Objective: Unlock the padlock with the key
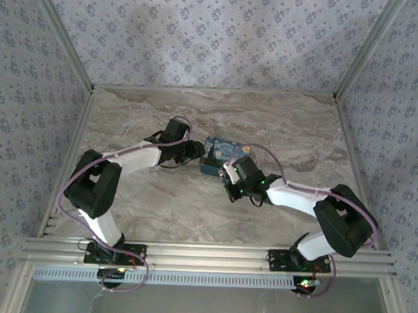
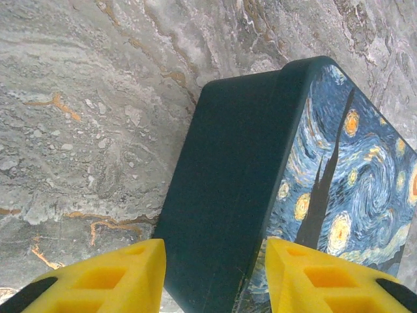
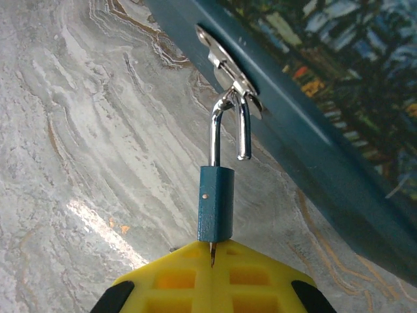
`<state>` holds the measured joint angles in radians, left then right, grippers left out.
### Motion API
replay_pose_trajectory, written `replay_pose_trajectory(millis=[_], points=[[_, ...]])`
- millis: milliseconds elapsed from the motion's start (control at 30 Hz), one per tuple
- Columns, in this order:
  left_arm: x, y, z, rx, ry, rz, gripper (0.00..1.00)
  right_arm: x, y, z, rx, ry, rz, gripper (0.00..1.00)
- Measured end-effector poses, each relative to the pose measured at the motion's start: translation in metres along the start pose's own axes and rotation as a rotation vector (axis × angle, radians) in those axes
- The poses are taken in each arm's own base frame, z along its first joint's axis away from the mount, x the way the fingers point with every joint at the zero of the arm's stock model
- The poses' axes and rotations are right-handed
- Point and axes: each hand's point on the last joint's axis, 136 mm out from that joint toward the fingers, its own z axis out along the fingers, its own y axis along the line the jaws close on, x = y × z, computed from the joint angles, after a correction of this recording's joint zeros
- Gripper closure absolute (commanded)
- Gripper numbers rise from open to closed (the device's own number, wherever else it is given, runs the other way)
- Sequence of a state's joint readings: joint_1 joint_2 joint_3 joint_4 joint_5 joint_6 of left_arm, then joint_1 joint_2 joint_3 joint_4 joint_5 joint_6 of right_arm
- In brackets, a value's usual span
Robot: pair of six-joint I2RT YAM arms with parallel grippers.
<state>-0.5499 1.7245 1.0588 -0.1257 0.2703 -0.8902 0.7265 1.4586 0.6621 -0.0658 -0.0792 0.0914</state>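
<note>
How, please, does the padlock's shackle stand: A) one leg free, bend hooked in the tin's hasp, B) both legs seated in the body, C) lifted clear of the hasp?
A: the shorter leg of the shackle ends in open air beside the padlock, and its bend passes through the hasp on the tin.

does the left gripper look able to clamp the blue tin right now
Likely yes: the left gripper has a yellow finger on each side of the tin, with nothing else between.

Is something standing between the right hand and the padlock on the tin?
Nothing blocks it. Only the key joins the shut right hand and the bottom of the padlock, which hangs from the clasp of the tin.
</note>
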Motion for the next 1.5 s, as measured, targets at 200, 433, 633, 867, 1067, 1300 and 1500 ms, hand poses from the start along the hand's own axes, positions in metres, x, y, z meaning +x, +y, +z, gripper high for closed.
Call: replay_pose_trajectory(millis=[200,433,633,867,1067,1300,1500], points=[[0.0,-0.001,0.001,0.01,0.0,0.002,0.58,-0.001,-0.002,-0.001,0.051,0.007,-0.088,1.0],[0.001,-0.001,0.001,0.014,0.003,0.002,0.58,-0.004,0.001,-0.002,0.042,0.007,-0.145,1.0],[0.003,-0.003,0.003,0.023,0.012,0.005,0.58,-0.014,0.006,-0.005,-0.001,-0.013,-0.151,1.0],[0.003,-0.003,0.003,0.026,0.014,0.005,0.58,-0.014,0.006,-0.005,-0.018,-0.013,-0.15,1.0],[0.003,-0.004,0.003,0.026,0.016,0.005,0.58,-0.016,0.005,-0.005,-0.012,-0.02,-0.171,1.0],[0.003,-0.005,0.005,0.036,0.016,0.007,0.58,-0.015,-0.003,0.001,0.031,-0.04,-0.217,1.0],[0.003,-0.007,0.007,0.042,0.014,0.012,0.58,-0.017,-0.005,0.007,0.049,-0.048,-0.264,1.0]])
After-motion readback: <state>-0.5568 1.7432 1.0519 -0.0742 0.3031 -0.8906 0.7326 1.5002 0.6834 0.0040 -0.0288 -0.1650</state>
